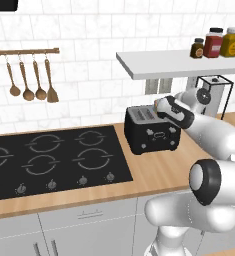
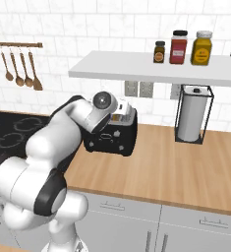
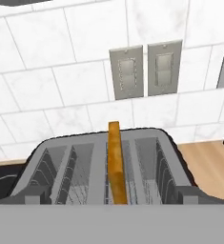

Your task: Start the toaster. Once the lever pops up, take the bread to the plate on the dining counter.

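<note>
bread (image 3: 116, 167) upright in toaster (image 3: 104, 176) slot

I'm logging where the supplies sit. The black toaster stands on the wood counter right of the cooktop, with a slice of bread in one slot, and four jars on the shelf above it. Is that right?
Not quite: the shelf holds three jars, not four, as the right base view shows. The rest stands: the toaster sits on the wood counter right of the cooktop, and the hand view shows the bread standing in a slot.

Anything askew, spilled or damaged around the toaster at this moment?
Nothing stands out. The toaster sits upright on the wood counter, and the bread stands on edge in a slot, poking above the top. The jars on the shelf stand upright, with no spills showing.
</note>
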